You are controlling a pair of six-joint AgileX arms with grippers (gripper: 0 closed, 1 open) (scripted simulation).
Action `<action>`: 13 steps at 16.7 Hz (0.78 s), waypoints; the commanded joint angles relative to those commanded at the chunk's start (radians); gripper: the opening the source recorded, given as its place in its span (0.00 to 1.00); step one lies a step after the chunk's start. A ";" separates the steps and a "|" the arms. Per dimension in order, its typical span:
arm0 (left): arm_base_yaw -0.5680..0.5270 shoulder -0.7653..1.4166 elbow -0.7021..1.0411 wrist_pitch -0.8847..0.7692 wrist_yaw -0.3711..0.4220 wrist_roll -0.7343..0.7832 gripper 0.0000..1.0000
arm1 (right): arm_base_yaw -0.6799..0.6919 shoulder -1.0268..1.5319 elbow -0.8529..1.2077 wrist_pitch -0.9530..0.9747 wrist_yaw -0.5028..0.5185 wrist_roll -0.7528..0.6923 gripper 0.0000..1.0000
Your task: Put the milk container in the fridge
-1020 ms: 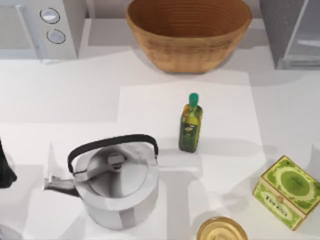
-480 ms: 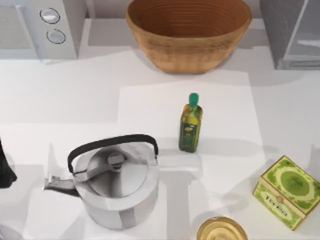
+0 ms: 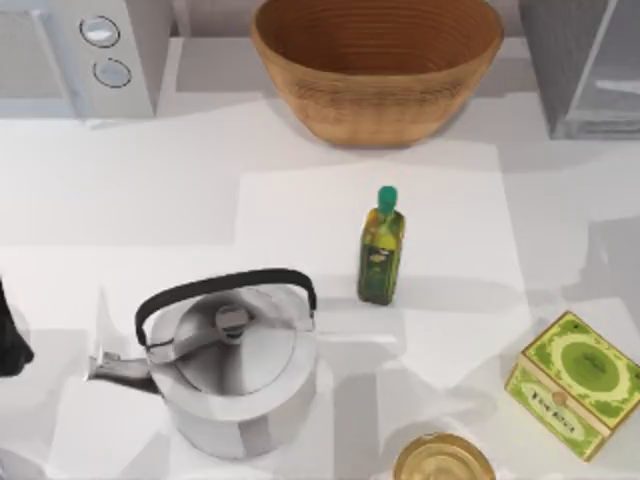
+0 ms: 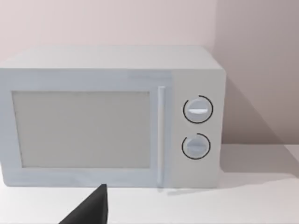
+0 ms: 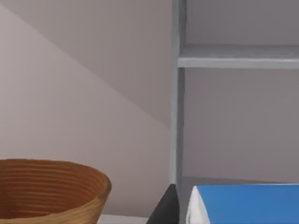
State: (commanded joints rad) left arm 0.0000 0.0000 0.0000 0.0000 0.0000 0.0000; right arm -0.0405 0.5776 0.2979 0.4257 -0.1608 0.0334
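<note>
Milk container (image 5: 243,203): in the right wrist view its blue top band and a sliver of white edge sit right against the dark finger (image 5: 164,207) of the right claw, so close that the two look to be touching. Its lettering is out of sight. Whether that claw is pinching the carton or merely beside it, I cannot tell, since just one finger shows.

Beyond the carton and the finger stands the fridge (image 5: 219,93), door open, its grey frame post upright and one pale shelf crossing the interior higher up. Off to the finger's other side is the rim of the wicker basket (image 5: 49,186), farther away.

From above, the fridge (image 3: 580,60) occupies the table's far right corner, the basket (image 3: 375,60) beside it. On the white table (image 3: 150,190) are also an oil bottle (image 3: 381,250), a steel kettle (image 3: 235,360), a green tea box (image 3: 575,385) and a round yellowish lid (image 3: 443,462).

The left arm (image 3: 10,335) is parked at the table's left edge. In its wrist view a dark finger (image 4: 91,210) of the left claw points toward the white microwave (image 4: 112,116) with two knobs; its fingers' spread cannot be told.
</note>
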 joint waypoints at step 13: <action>0.000 0.000 0.000 0.000 0.000 0.000 1.00 | -0.197 1.424 0.585 0.696 -0.099 -0.013 0.00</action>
State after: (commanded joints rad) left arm 0.0000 0.0000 0.0000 0.0000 0.0000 0.0000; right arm -0.2372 2.0014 0.8833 1.1218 -0.2597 0.0200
